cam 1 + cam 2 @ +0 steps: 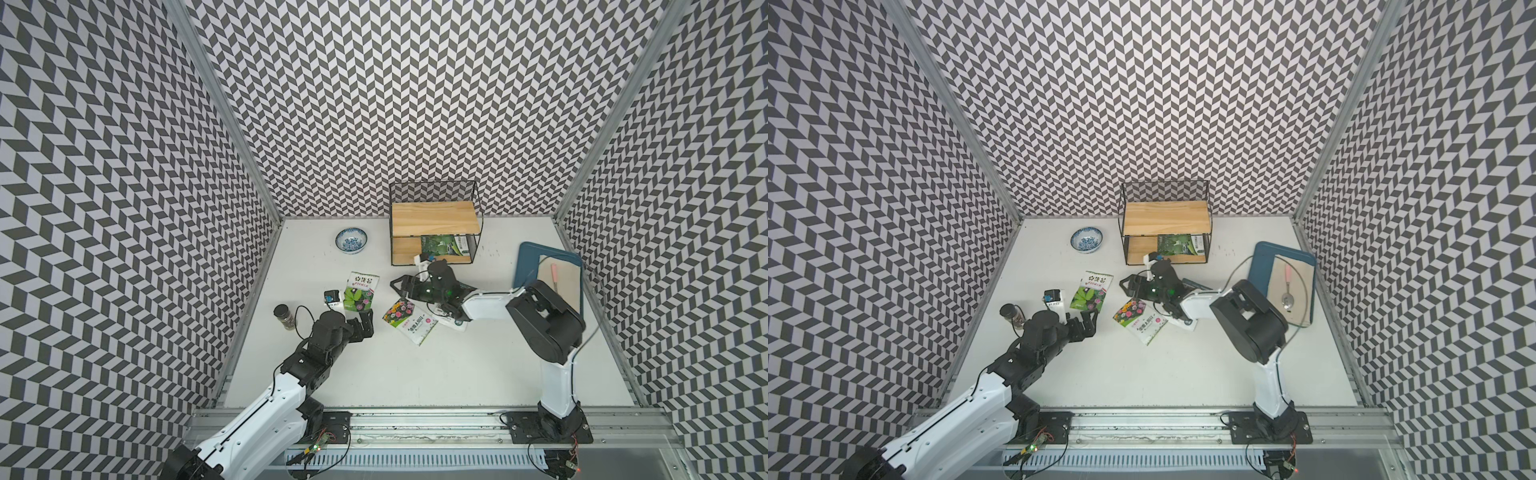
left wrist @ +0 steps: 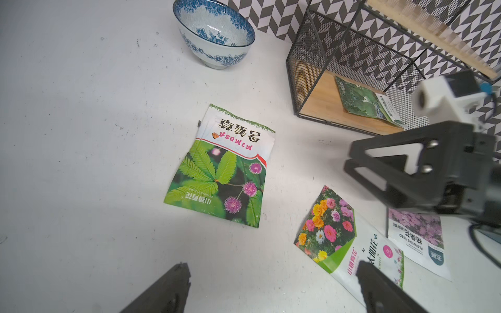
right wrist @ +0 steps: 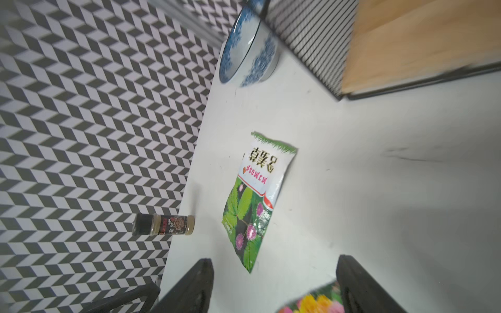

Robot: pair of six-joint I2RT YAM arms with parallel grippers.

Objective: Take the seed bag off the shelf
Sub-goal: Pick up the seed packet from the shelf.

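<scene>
Crowding the shelf (image 1: 434, 220) front: right claw (image 1: 400, 286); bowl (image 1: 351, 240) alongside.

A blue-patterned bowl (image 1: 351, 240) stands upright on the white counter (image 1: 415, 374). A spice jar (image 1: 284, 316) stands nearer the front, left of the bowl. Well to the bowl's right lies a blue tray (image 1: 527, 262) bearing a tan board (image 1: 567, 286) and a pink-handled spoon (image 1: 1287, 282).

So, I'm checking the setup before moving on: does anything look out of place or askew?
Nothing spilled or damaged. The mixed-flower seed bag lies skewed on the table, its edge overlapping the pink-flower seed bag. One dark green seed bag sits on the lower board of the shelf.
</scene>
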